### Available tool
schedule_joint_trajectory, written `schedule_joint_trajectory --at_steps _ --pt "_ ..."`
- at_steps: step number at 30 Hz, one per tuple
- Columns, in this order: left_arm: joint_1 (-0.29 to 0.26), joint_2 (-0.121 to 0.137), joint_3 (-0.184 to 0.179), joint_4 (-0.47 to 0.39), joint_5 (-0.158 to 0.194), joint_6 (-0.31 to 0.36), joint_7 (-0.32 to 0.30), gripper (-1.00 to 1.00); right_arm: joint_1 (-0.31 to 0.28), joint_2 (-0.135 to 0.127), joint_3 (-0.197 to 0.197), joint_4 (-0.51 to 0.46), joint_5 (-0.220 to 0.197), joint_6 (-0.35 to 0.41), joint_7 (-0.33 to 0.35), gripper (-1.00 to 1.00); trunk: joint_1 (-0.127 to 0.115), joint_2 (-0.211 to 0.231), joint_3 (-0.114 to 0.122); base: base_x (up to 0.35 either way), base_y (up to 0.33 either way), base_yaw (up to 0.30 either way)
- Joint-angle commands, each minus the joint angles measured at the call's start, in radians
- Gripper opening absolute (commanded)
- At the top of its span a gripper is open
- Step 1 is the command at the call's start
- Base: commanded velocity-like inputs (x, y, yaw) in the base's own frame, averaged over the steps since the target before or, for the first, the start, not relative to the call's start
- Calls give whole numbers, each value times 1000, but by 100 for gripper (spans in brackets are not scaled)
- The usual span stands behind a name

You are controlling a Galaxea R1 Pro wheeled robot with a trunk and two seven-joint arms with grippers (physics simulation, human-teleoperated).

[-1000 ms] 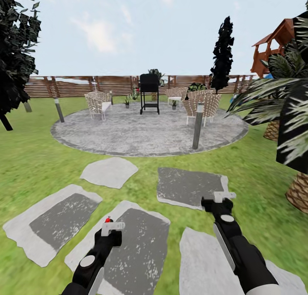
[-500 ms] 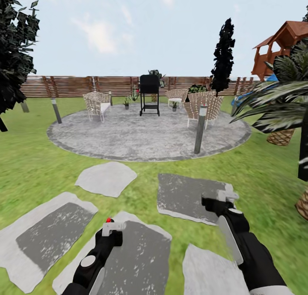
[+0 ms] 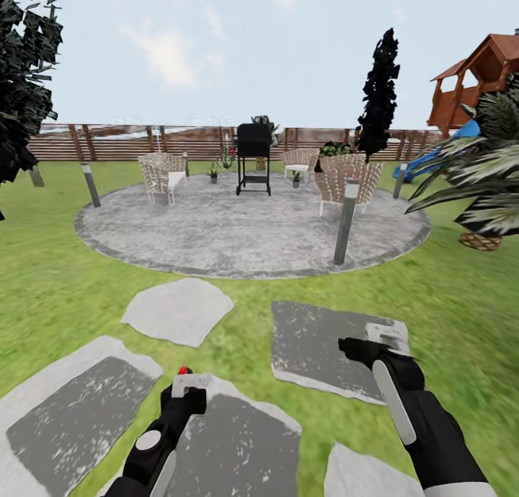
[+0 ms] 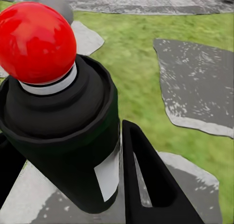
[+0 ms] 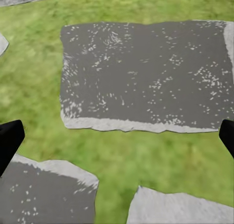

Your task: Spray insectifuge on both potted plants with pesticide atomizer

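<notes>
The pesticide atomizer (image 4: pixel 58 121) is a dark bottle with a pale label band and a round red top. My left gripper (image 4: pixel 73 185) is shut on it. In the head view its red top (image 3: pixel 184 371) peeks above the left gripper (image 3: pixel 189 384), low over a stepping stone. My right gripper (image 3: pixel 383 336) hangs open and empty over another stepping stone (image 5: pixel 146 72). Far ahead, two small potted plants (image 3: pixel 213 172) (image 3: pixel 295 177) stand on the round paved circle (image 3: pixel 245 230) of the garden, well beyond both grippers.
A black grill (image 3: pixel 253 158) and wicker chairs (image 3: pixel 160 176) (image 3: pixel 346 179) stand on the paved circle. Short grey posts (image 3: pixel 345 221) (image 3: pixel 90 184) mark its rim. A palm (image 3: pixel 483 179) leans in at the right, a dark tree (image 3: pixel 21 86) at the left, and a wooden fence (image 3: pixel 115 143) runs behind.
The whole view has shifted: stepping stones slid nearer and lower, and the palm drew off to the right, so the camera moved forward. My left arm holds the same pose; the right has turned a little.
</notes>
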Motion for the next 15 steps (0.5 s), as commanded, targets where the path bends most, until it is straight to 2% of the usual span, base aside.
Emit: schedule_joint_trajectory --at_steps 1,5,11,15 --pt "0 0 0 0 -2 0 0 -100 0 0 2 -1 1 0 0 100 0 0 0 293 210 0" --pt "0 3 0 7 -3 -2 2 -100 0 -1 3 -1 1 -1 0 100 0 0 0 292 212 0" --pt "0 0 2 28 0 -81 0 -100 0 -2 5 0 1 1 0 100 0 0 0 292 181 0" --pt "0 -1 0 31 0 -84 -2 -100 1 -1 5 2 1 0 -1 100 0 0 0 294 144 0"
